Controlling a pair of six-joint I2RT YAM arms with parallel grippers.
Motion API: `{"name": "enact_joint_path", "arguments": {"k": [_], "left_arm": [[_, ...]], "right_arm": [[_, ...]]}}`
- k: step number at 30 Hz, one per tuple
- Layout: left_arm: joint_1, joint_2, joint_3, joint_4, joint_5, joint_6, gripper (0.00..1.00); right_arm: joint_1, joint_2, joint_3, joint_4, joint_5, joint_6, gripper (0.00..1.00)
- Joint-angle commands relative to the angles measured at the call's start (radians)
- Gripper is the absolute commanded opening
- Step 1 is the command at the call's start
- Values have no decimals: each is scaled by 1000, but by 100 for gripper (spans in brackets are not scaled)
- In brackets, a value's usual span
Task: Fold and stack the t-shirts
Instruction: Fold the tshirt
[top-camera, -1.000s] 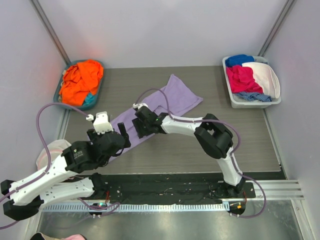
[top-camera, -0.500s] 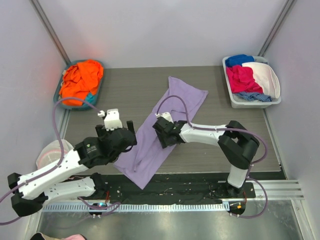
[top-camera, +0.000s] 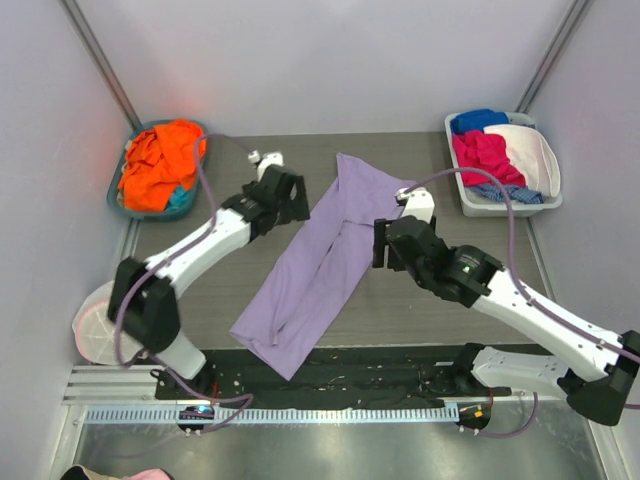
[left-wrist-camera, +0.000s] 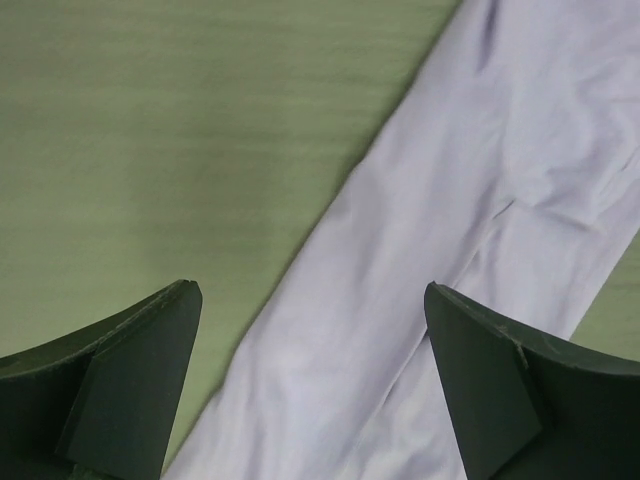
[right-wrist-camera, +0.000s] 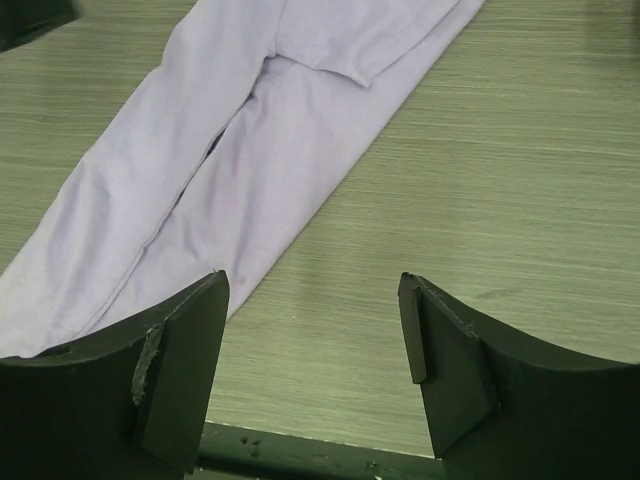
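Since the earlier frame the 2 arms have swung apart, so the lavender t-shirt (top-camera: 322, 262) lies flat as a long diagonal band between them, its far-left edge under the wide-spread left gripper (top-camera: 292, 196) and its middle just left of the spread, empty right gripper (top-camera: 380, 246).

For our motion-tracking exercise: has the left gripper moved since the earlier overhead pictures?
Yes. The left gripper moved toward the back and rightward, now level with the teal basket.
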Motion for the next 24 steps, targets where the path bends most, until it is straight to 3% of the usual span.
{"name": "enact_joint_path", "arguments": {"k": [1,9,20,24], "left_arm": [[9,222,207,124,155,179,100],[54,530,454,146,254,297,100],[69,734,640,100,320,363,100],[69,766,642,106,344,354,99]], "right_arm": [[0,-34,-2,-77,42,51,77],[-2,-58,-60,-75,8,73,78],[0,-83,-111,-70,-6,90,79],[-2,-84,-123,-66,-9,94,79]]}}
